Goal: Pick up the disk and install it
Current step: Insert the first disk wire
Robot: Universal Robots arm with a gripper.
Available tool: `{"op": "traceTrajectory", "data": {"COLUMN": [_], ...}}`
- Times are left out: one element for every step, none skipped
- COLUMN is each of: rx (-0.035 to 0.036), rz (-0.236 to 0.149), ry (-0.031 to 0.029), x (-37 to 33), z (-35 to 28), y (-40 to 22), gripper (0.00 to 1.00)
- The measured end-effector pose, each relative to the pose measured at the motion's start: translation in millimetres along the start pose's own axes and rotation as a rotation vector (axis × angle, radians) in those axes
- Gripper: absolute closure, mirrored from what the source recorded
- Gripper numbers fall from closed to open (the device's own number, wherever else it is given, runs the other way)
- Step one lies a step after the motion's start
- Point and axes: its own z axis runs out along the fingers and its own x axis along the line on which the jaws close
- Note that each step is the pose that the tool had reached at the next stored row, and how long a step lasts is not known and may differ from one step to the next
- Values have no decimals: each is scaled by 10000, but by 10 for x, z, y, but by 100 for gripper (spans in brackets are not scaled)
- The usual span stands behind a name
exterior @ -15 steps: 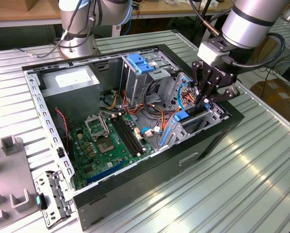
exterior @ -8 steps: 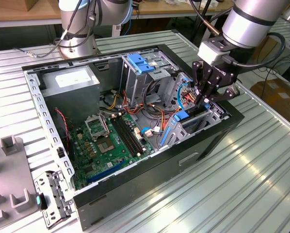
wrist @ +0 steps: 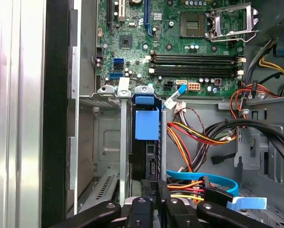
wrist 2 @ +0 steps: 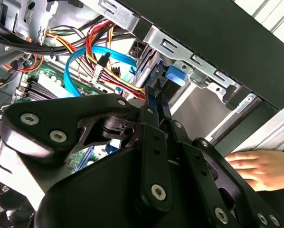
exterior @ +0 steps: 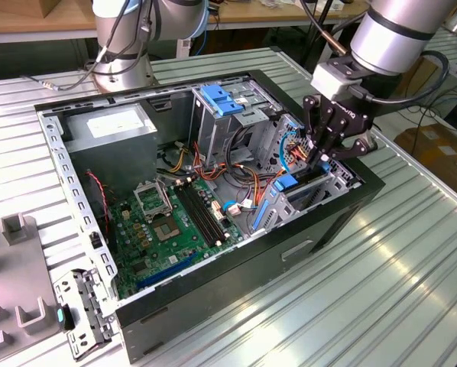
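With the flat black, blue-railed disk (wrist: 146,142) already standing in its bay slot, the black tool (exterior: 321,155) pinches its edge; final seating seems left

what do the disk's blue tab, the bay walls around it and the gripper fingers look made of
Disk tab: matte light blue, likely moulded plastic. Bay walls: bare grey sheet metal, dull sheen, stamped slots. Gripper fingers: black, satin, bolted links; metal or hard plastic, unclear.
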Motion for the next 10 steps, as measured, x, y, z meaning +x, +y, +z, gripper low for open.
{"op": "traceTrajectory", "data": {"rx": [-14, -21, -24, -24, -25, -25, -25, -28, -31, -48], "rz": [-1, 0, 0, 1, 0, 0, 0, 0, 0, -1], "ry": [0, -1, -4, -3, -3, -1, 0, 0, 0, 0], "x": [-1, -2, -5, -6, -7, -8, -8, -8, -8, -8], "z": [1, 2, 4, 5, 7, 10, 13, 22, 27, 41], "y": [-4, -9, -14, -14, -14, -15, -15, -15, -15, -16], "gripper": [84, 84, 84, 84, 84, 84, 84, 84, 84, 84]}}
